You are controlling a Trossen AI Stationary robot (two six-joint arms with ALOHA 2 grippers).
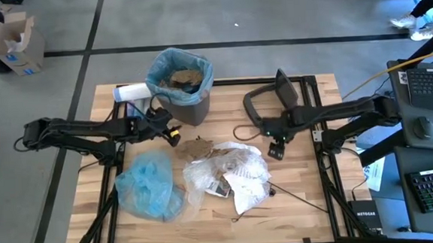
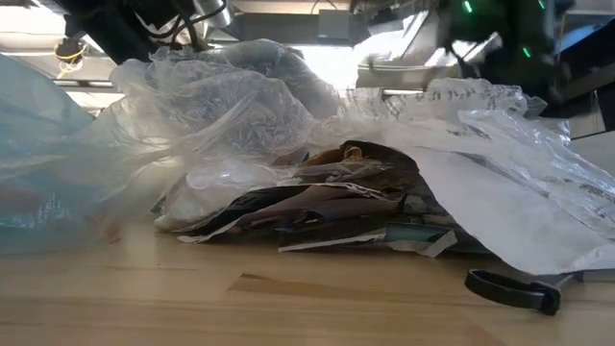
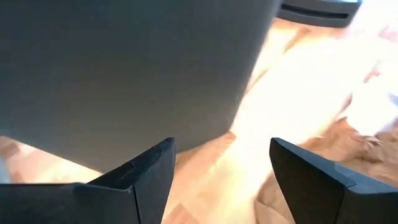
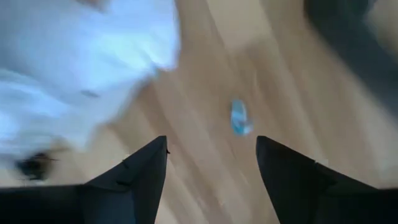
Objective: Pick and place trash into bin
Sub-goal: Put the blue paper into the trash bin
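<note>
My left end effector is open and empty, right beside the bin. My right end effector is open too, above the counter near the trash.

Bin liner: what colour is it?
Light blue, around the bin rim; liner shows best in the high view.

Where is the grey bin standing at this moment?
In the high view the bin stands at the table's far edge, left of centre. The left gripper is just in front of it, and the lid lies to its right.
</note>
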